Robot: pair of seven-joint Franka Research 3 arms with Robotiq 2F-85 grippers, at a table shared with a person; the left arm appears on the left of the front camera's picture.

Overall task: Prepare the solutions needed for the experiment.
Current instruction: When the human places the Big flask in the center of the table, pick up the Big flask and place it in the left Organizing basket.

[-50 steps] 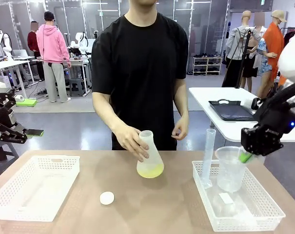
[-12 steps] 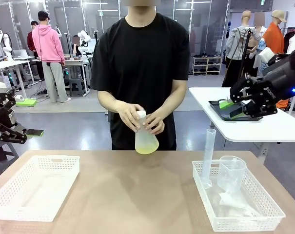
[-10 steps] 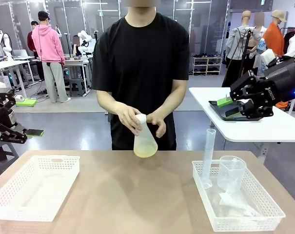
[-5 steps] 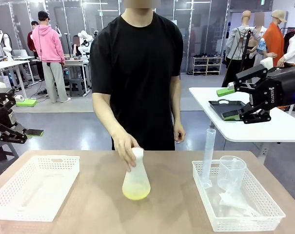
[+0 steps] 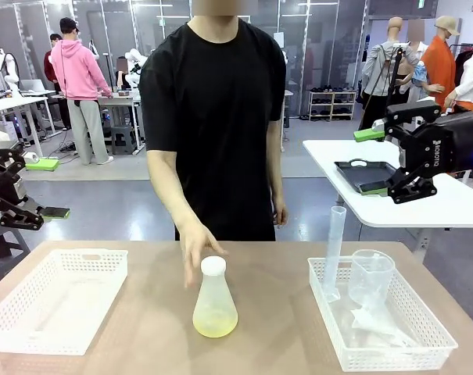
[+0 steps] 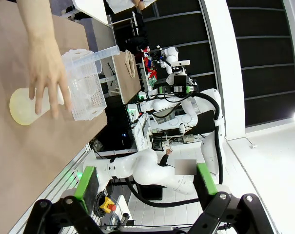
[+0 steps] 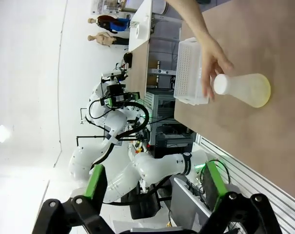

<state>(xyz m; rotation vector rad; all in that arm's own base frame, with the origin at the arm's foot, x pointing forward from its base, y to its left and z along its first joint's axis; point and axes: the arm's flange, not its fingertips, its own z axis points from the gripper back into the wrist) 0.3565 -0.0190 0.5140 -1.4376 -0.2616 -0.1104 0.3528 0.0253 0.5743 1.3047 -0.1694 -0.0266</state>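
On my far left, the left tool (image 6: 146,180) hangs off the edge of the surface (image 5: 142,344), its green-padded jaws spread wide with nothing between them. Next comes a white basket (image 5: 103,255) lying on the left part of the surface. Near the middle stands a conical flask (image 5: 214,297), upright, closed with a white stopper (image 5: 213,266). The solution (image 5: 214,323), a shallow pale yellow-green layer, sits in its bottom. The person's hand (image 5: 194,248) is right behind the flask's neck, fingers loose, and I cannot tell whether it touches. A second white basket (image 5: 400,356) on the right holds a tall graduated cylinder (image 5: 334,250) and a clear beaker (image 5: 369,277). Above it, the right tool (image 5: 374,162) is raised high, jaws wide apart and empty.
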